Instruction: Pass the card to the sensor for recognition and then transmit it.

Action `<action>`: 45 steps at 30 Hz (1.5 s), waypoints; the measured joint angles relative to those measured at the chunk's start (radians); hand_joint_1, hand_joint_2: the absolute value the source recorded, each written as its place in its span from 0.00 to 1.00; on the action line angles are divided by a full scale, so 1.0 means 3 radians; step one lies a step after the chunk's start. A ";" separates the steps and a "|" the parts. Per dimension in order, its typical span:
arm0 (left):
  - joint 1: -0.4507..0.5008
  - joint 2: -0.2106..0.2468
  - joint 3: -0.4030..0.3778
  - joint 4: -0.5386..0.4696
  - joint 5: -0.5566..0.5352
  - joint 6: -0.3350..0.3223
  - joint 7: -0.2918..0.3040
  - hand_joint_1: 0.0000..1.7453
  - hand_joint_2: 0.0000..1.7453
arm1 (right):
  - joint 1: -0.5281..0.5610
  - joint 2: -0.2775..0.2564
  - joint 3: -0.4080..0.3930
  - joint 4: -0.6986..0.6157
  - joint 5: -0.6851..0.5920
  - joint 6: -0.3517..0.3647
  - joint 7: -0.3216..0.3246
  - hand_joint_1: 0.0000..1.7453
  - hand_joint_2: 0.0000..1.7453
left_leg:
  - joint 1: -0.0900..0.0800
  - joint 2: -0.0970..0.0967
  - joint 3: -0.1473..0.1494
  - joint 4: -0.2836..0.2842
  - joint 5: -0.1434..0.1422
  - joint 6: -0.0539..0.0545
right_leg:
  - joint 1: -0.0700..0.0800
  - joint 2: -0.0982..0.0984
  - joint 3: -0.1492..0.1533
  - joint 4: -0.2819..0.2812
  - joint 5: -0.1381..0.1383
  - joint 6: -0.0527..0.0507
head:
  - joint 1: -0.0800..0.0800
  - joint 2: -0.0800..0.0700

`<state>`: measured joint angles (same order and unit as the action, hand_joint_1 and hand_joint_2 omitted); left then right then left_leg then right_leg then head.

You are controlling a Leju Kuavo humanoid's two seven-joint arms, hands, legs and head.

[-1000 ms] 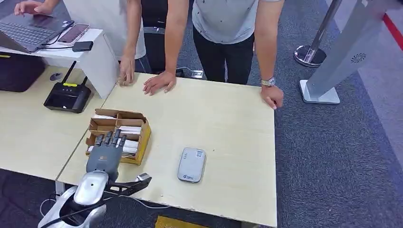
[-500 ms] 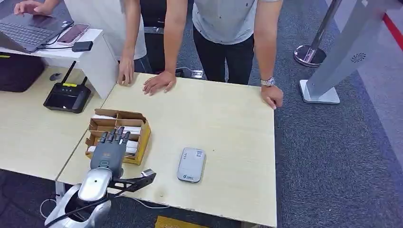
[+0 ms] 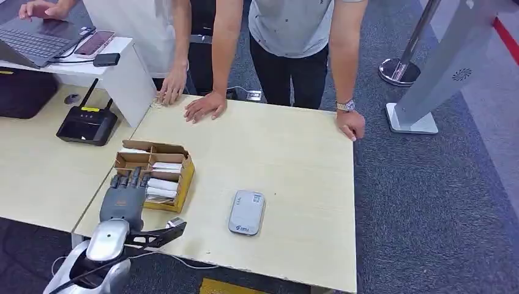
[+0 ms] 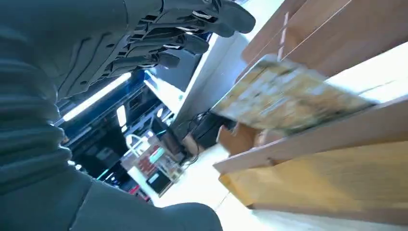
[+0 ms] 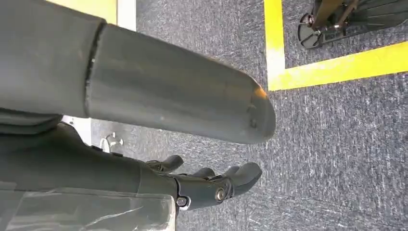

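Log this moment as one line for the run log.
left hand: open, fingers at cardboard box of cards | right hand: empty, hanging over carpet | sensor: on table, untouched

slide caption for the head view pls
Left robot hand hovers at the brown cardboard card box beside a grey card reader on the pale wooden table.

table [image 3: 294,153] — pale wood | box [image 3: 183,177] — tan, white cards [image 3: 160,185] | sensor [image 3: 246,212] — grey | carpet [image 3: 422,202] — dark grey
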<state>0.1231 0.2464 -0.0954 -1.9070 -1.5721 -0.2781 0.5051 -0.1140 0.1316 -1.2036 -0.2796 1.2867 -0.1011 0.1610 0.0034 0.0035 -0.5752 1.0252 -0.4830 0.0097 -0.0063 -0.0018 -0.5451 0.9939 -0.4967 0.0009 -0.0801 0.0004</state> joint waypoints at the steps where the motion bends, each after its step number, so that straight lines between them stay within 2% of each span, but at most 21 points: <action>1: 0.0007 -0.0005 0.0042 -0.0003 0.0000 0.0004 -0.0019 0.00 1.00 | 0.0000 -0.0001 0.0000 0.0000 0.0001 0.0000 -0.0005 0.00 0.00 | 0.0000 0.0000 0.0000 0.0000 0.0000 0.0000 | 0.0000 0.0000 0.0000 0.0000 0.0000 0.0000 | 0.0000 0.0000; 10: 0.0013 -0.0126 0.0487 -0.0003 0.0000 0.0050 -0.0224 0.00 1.00 | -0.0001 -0.0015 0.0006 0.0000 0.0009 0.0001 -0.0018 0.00 0.00 | 0.0000 0.0000 0.0000 0.0000 0.0000 0.0000 | 0.0000 0.0000 0.0000 0.0000 0.0000 0.0000 | 0.0001 -0.0001; 15: 0.0008 -0.0189 0.0628 -0.0001 0.0000 0.0086 -0.0293 0.00 1.00 | -0.0002 -0.0019 0.0006 0.0000 0.0014 0.0000 -0.0017 0.00 0.00 | 0.0000 0.0000 0.0000 0.0000 0.0000 0.0000 | 0.0000 0.0000 -0.0001 0.0000 0.0000 0.0000 | 0.0001 0.0000; 21: -0.0029 -0.0242 0.0634 0.0023 0.0000 0.0201 -0.0384 0.00 1.00 | -0.0002 -0.0020 0.0006 0.0000 0.0020 0.0005 -0.0019 0.00 0.00 | 0.0000 0.0000 0.0000 0.0000 0.0000 0.0000 | 0.0000 0.0000 0.0000 -0.0001 0.0000 0.0000 | 0.0001 0.0000; 32: -0.0129 -0.0552 0.0664 0.0120 0.0000 0.0275 -0.0932 0.00 1.00 | -0.0003 -0.0020 0.0009 0.0000 0.0024 0.0019 -0.0037 0.00 0.00 | -0.0001 0.0000 0.0000 0.0000 0.0000 0.0000 | 0.0000 0.0000 0.0000 -0.0001 0.0000 0.0000 | 0.0000 -0.0001; 38: -0.0130 -0.0665 0.0663 0.0145 0.0000 0.0277 -0.0974 0.00 1.00 | -0.0003 -0.0020 0.0009 0.0000 0.0023 0.0019 -0.0027 0.00 0.00 | 0.0000 0.0000 0.0000 0.0000 0.0000 0.0000 | 0.0000 0.0001 -0.0001 -0.0001 0.0000 0.0000 | 0.0001 0.0000; 43: -0.0130 -0.0694 0.0655 0.0145 0.0000 0.0267 -0.0964 0.01 1.00 | -0.0003 -0.0020 0.0009 0.0000 0.0022 0.0020 -0.0022 0.00 0.00 | 0.0000 0.0000 0.0001 0.0000 0.0000 0.0000 | 0.0000 0.0001 -0.0001 -0.0001 0.0000 0.0000 | 0.0000 0.0000; 44: -0.0130 -0.0694 0.0651 0.0145 0.0000 0.0266 -0.0963 1.00 1.00 | -0.0003 -0.0020 0.0009 0.0000 0.0022 0.0020 -0.0023 0.00 0.00 | 0.0000 0.0000 0.0001 0.0000 0.0000 0.0000 | 0.0000 0.0001 -0.0001 -0.0001 0.0000 0.0000 | 0.0000 0.0000; 45: -0.0130 -0.0694 0.0650 0.0145 0.0000 0.0267 -0.0964 1.00 1.00 | -0.0003 -0.0020 0.0009 0.0000 0.0022 0.0020 -0.0023 0.00 0.00 | 0.0000 0.0000 0.0001 0.0000 0.0000 0.0000 | 0.0000 0.0001 -0.0001 -0.0001 0.0000 0.0000 | 0.0000 0.0000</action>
<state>0.0841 0.0381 0.0996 -1.8635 -1.5721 -0.1980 0.2159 -0.1149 0.1255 -1.2009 -0.2796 1.2932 -0.0950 0.1541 0.0033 0.0034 -0.5751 1.0252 -0.4830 0.0097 -0.0063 -0.0016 -0.5454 0.9937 -0.4967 0.0010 -0.0801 0.0004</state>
